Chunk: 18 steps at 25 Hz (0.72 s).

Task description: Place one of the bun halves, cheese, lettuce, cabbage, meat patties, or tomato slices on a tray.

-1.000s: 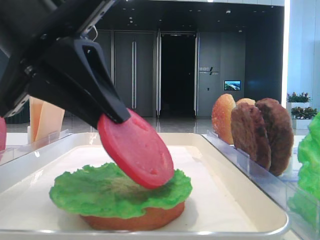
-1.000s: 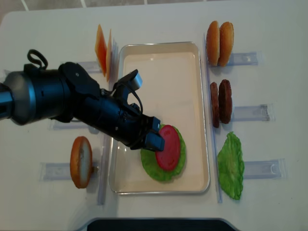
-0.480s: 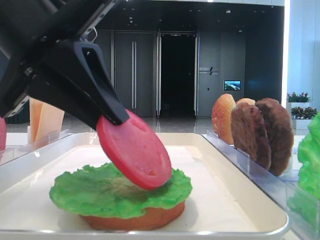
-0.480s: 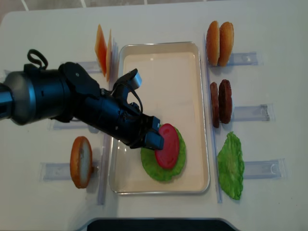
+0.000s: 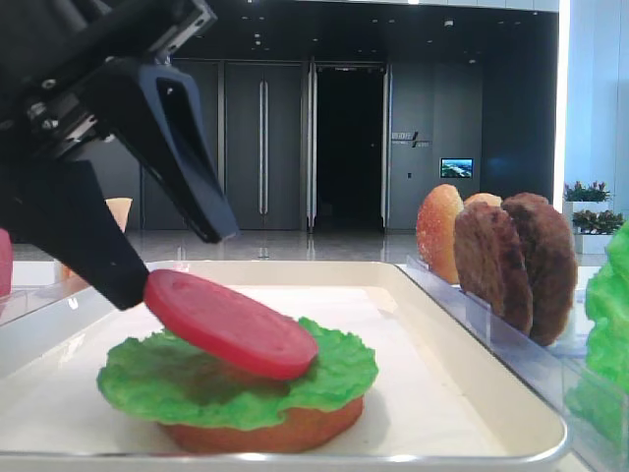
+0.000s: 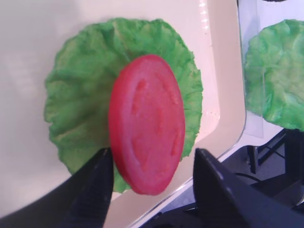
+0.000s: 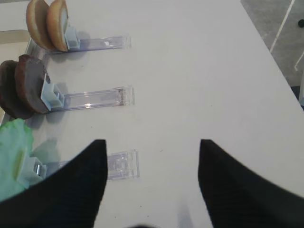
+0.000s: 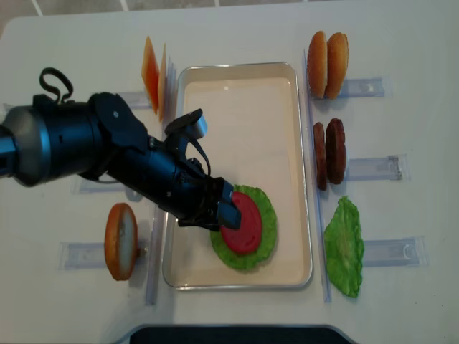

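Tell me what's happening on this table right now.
The left arm's fingers are spread open around a tomato slice, which lies tilted on a lettuce leaf stacked on a bun half in the white tray. The slice's raised edge looks to rest against the lower finger. The right fingers hover open over the table, holding nothing.

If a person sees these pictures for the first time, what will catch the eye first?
Probably the red tomato slice, lying tilted on the green lettuce over a bun half, near the front of the white tray. The left tool, big and black, stands open around the slice's left edge.
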### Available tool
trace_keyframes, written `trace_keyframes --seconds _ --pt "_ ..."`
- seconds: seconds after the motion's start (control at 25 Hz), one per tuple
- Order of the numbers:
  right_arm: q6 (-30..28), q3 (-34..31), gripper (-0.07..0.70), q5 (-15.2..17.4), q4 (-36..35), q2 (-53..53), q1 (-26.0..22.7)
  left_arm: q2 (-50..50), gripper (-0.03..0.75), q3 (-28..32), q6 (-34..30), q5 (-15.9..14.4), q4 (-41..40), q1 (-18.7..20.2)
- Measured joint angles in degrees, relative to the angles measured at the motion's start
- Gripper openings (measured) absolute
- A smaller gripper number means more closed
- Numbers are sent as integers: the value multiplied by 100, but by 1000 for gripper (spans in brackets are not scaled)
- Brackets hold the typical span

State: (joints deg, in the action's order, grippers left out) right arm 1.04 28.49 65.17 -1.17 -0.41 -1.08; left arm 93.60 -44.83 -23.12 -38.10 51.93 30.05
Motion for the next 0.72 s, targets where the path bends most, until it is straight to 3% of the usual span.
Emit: trace_keyframes --seconds 0.24,0.48,0.72 --pt "0 0 433 0 0 0 0 -311 454 -180 857 -40 -896 0" --pt "0 0 433 0 0 0 0 -688 456 -649 1866 -337 -2142 0" --pt "0 0 433 0 0 0 0 -1023 456 -1307 2591 -917 -3352 -154"
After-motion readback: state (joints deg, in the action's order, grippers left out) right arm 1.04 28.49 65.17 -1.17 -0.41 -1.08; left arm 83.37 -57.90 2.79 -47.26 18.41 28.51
